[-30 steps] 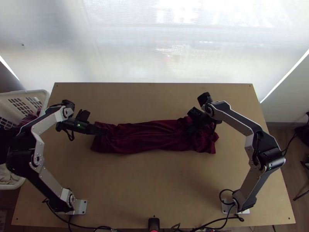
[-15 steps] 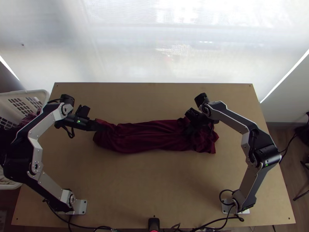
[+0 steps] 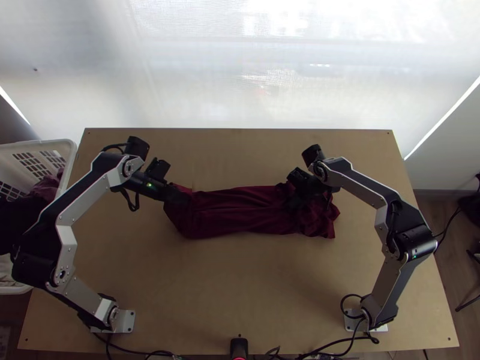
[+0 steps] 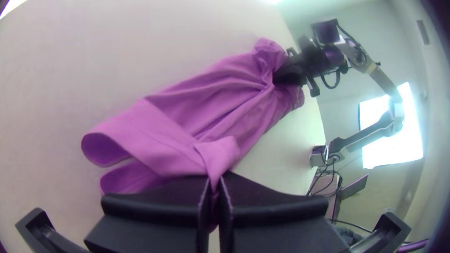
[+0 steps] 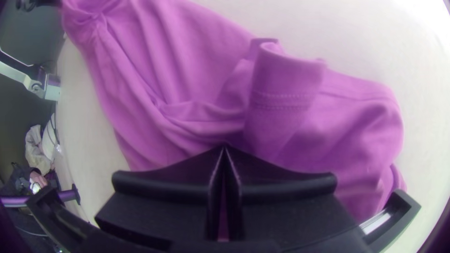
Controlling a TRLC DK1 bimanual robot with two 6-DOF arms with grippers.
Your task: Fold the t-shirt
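The dark red t-shirt (image 3: 240,210) lies as a long, wrinkled strip across the table, its right end bunched. At its far left corner, my left gripper (image 3: 183,197) is shut on a bit of fabric. The left wrist view shows my left gripper (image 4: 214,185) pinching a raised tip of the t-shirt (image 4: 178,112), with open, looped layers beside it. Over the bunched right part is my right gripper (image 3: 292,206). In the right wrist view, the fingertips of my right gripper (image 5: 225,147) meet down in the t-shirt (image 5: 187,84), and folds gather there.
A white laundry basket (image 3: 69,150) with cloth inside stands off the table's left edge. Bare wooden table (image 3: 240,270) lies in front of the shirt and behind it. A small black device (image 3: 239,347) and cables sit at the near edge.
My left gripper has moved right, drawing the shirt's left end along with it, so the strip is shorter. The right arm has shifted only slightly, its gripper staying at the bunched part.
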